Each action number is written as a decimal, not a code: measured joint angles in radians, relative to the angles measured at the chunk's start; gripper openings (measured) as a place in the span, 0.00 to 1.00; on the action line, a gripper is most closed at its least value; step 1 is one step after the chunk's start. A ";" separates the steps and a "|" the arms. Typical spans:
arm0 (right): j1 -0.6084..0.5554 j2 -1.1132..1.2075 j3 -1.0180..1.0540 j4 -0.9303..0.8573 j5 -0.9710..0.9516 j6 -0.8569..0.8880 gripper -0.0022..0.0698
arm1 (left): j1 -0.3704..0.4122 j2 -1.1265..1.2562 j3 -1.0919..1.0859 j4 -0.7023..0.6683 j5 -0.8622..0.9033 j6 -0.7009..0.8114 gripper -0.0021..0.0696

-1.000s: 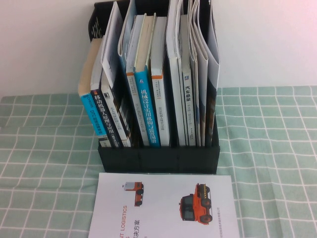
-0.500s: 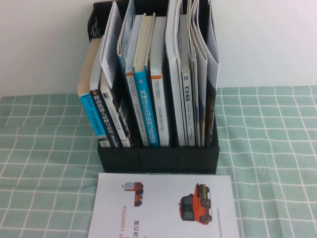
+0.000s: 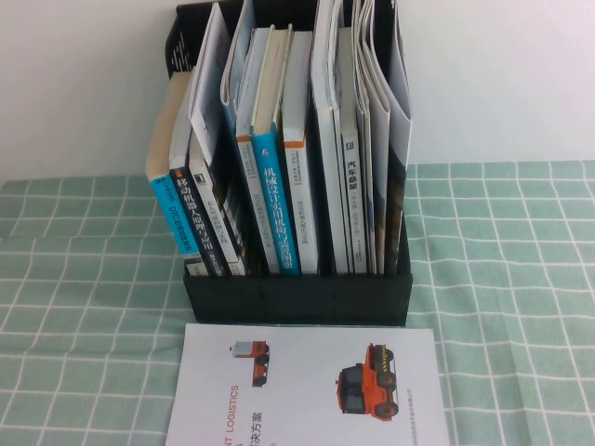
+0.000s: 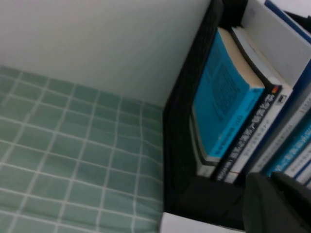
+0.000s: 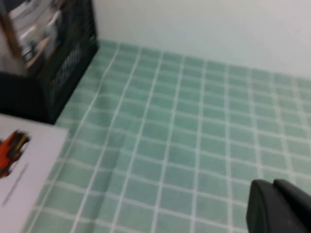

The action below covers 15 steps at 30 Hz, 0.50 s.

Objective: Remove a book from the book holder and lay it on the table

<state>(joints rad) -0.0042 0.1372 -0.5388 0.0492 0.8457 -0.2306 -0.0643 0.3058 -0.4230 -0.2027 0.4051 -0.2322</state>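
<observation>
The black book holder (image 3: 297,297) stands upright on the pale green checked table (image 3: 502,279), its slots full. Several thin glossy brochures (image 3: 383,139) stand edge-on in its right slot. No grey-and-white robot cover shows, so I cannot tell which one is the book. Neither gripper is in the high view. My left gripper (image 4: 272,177) is shut and empty, high beside the holder's left front corner (image 4: 182,121). My right gripper (image 5: 273,183) is shut and empty over the cloth (image 5: 194,121), to the right of the holder (image 5: 73,53).
A white booklet with orange trucks (image 3: 307,390) lies flat on the table against the holder's front wall; it also shows in the right wrist view (image 5: 24,160). Thick books with blue, black and white spines fill the left and middle slots. A white wall rises behind.
</observation>
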 joint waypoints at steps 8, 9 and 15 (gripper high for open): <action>0.000 0.153 0.000 0.323 0.094 -0.249 0.03 | 0.000 0.310 -0.129 -0.545 0.000 0.443 0.03; 0.000 0.166 0.000 0.354 0.094 -0.283 0.03 | 0.000 0.344 -0.154 -0.626 0.000 0.519 0.03; 0.000 0.206 0.000 0.530 0.061 -0.516 0.03 | 0.000 0.544 -0.334 -1.028 0.084 0.912 0.03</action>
<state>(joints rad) -0.0042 0.3436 -0.5388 0.5791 0.9065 -0.7462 -0.0643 0.8503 -0.7569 -1.2308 0.4893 0.6797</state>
